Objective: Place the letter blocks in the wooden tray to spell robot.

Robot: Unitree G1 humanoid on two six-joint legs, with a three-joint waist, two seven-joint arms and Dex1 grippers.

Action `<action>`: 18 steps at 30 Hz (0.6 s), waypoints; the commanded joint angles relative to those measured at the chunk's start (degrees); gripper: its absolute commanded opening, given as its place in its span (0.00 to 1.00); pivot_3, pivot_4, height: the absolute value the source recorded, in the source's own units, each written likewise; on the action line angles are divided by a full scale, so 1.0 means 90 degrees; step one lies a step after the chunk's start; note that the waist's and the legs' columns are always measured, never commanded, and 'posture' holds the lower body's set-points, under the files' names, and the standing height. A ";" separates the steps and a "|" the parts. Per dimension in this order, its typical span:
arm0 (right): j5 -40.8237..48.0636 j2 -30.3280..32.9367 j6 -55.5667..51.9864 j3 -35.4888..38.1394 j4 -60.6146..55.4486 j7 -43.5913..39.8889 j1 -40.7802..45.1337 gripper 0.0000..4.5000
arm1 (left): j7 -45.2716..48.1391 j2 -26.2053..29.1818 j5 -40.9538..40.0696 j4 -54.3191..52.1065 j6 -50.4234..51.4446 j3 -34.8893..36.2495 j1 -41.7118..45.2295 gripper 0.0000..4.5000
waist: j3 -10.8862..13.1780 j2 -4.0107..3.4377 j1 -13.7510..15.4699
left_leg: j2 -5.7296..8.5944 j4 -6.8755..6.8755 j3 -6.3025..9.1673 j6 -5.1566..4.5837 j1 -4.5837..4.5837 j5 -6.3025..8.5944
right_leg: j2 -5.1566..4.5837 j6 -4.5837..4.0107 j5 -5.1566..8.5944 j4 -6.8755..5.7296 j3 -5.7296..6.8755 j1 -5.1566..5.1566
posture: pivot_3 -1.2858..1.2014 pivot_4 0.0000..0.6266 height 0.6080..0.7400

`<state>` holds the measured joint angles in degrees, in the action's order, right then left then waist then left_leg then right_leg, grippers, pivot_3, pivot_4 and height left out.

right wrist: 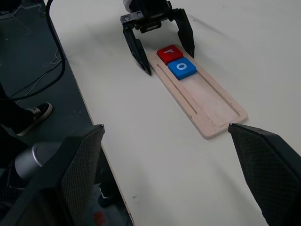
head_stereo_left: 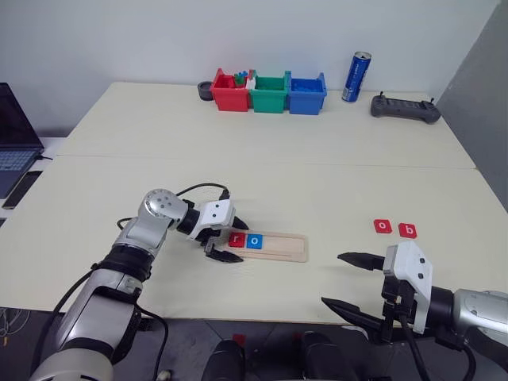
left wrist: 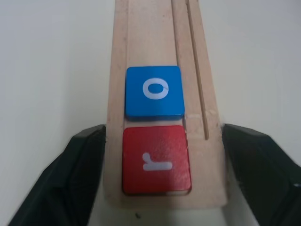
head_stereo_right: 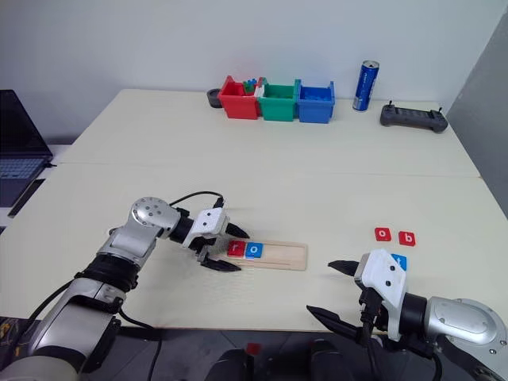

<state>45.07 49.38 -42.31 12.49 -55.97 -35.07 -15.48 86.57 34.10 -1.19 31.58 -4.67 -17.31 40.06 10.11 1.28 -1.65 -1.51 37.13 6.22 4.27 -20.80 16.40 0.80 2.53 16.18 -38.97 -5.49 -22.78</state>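
The wooden tray point(head_stereo_left: 278, 248) lies near the table's front edge. A red "r" block point(head_stereo_left: 236, 239) sits at its left end with a blue "o" block point(head_stereo_left: 254, 241) right beside it. My left gripper point(head_stereo_left: 241, 242) is open, its fingers point(left wrist: 70, 179) straddling the tray's left end on either side of the "r" block without touching it. A red "o" block point(head_stereo_left: 382, 226) and a red "b" block point(head_stereo_left: 407, 231) lie on the table to the right. A blue block point(head_stereo_right: 399, 260) peeks out behind my right hand. My right gripper point(head_stereo_left: 333, 278) hangs open and empty at the front right.
Red point(head_stereo_left: 230, 91), green point(head_stereo_left: 270, 93) and blue point(head_stereo_left: 306, 93) bins stand in a row at the back, with a blue can point(head_stereo_left: 356, 77) and a black controller point(head_stereo_left: 405, 109) to their right. A laptop point(head_stereo_left: 16, 135) sits at the far left.
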 commanded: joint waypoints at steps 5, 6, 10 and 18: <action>-0.0137 0.0020 0.0252 -0.0052 0.0023 -0.0212 0.0063 1.00 | -0.0042 0.0127 -0.0167 -0.0509 0.0045 0.0141 -0.0161 0.99 | 0.0002 0.0003 -0.0015 | -0.0003 -0.0002 0.0001 0.0000 0.0000 0.0000 | 0.0003 0.0000 0.0000 0.0000 -0.0001 -0.0003 | 0.52 0.24 1.00; -0.0158 0.0006 0.0269 -0.0064 0.0038 -0.0228 0.0062 1.00 | -0.0028 0.0160 -0.0233 -0.0613 0.0059 0.0184 -0.0189 0.99 | 0.0003 0.0005 -0.0015 | -0.0003 -0.0002 0.0001 0.0000 -0.0001 0.0000 | 0.0003 0.0000 0.0000 0.0000 0.0000 -0.0003 | 0.52 0.24 1.00; -0.0204 -0.0048 0.0354 -0.0037 0.0129 -0.0232 0.0083 1.00 | -0.0015 0.0346 -0.0462 -0.1119 0.0273 0.0327 -0.0369 0.99 | 0.0006 0.0009 -0.0022 | -0.0007 -0.0003 0.0000 0.0000 -0.0004 0.0000 | 0.0004 -0.0001 0.0000 0.0000 0.0000 -0.0008 | 0.52 0.24 1.00; -0.0321 -0.0307 0.0526 0.0164 0.0293 -0.0025 0.0060 1.00 | -0.0517 0.0748 -0.0981 -0.2321 0.1158 0.0916 -0.0908 0.99 | 0.0007 0.0010 -0.0021 | -0.0011 -0.0005 -0.0001 0.0000 -0.0004 0.0000 | 0.0006 -0.0001 0.0000 0.0000 -0.0001 -0.0011 | 0.52 0.24 1.00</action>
<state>42.04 47.10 -39.01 12.31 -52.79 -35.92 -14.82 82.88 39.87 -8.19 13.68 4.56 -11.39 32.21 10.17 1.37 -1.84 -1.62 37.08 6.21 4.27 -20.84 16.40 0.86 2.52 16.18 -38.97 -5.50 -22.88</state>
